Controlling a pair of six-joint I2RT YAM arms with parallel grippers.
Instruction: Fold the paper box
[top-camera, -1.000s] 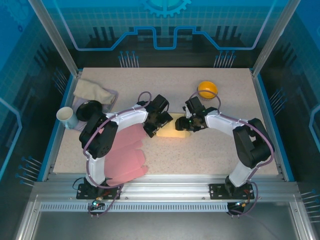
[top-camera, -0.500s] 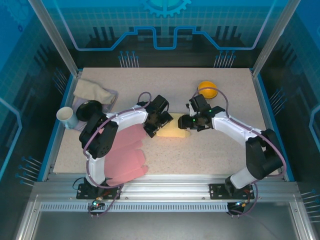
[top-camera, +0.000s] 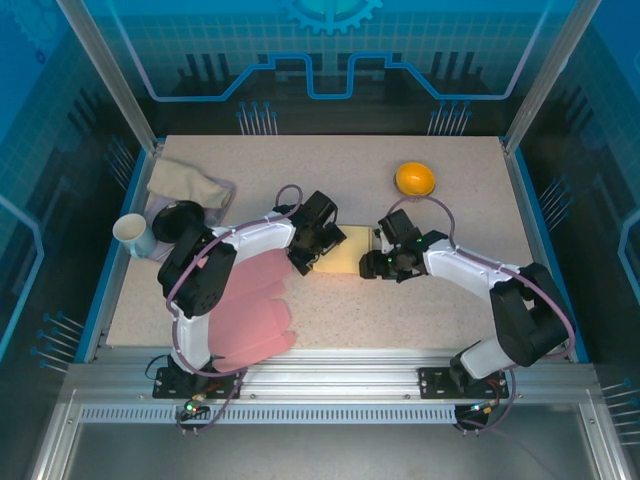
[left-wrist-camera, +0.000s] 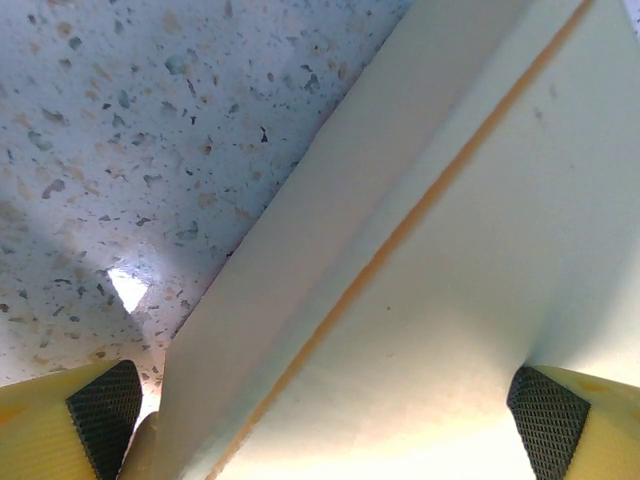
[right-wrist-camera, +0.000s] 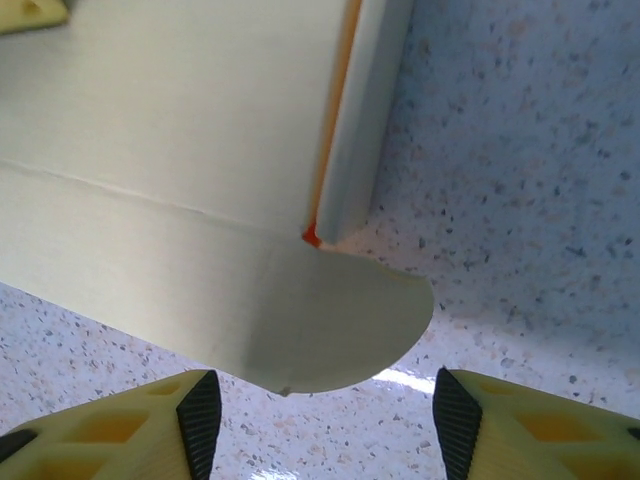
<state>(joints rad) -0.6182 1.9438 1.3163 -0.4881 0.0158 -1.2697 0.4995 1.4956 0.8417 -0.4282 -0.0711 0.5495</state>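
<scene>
The box (top-camera: 350, 255) lies flat in the middle of the table (top-camera: 300, 170), between the two grippers. The left gripper (top-camera: 316, 256) is spread wide over the box's left end, gripping nothing, one pad (left-wrist-camera: 105, 405) at the folded edge. The right gripper (right-wrist-camera: 320, 410) stands with its jaws apart and empty, just short of the rounded flap (right-wrist-camera: 345, 315) at the right end. Folding looks barely begun; the next move probably calls for catching that flap and turning it up while the left end is held down. Since a second ago the right arm has drawn back toward the near edge, uncovering the bowl (top-camera: 414, 178); the left has stayed put.
</scene>
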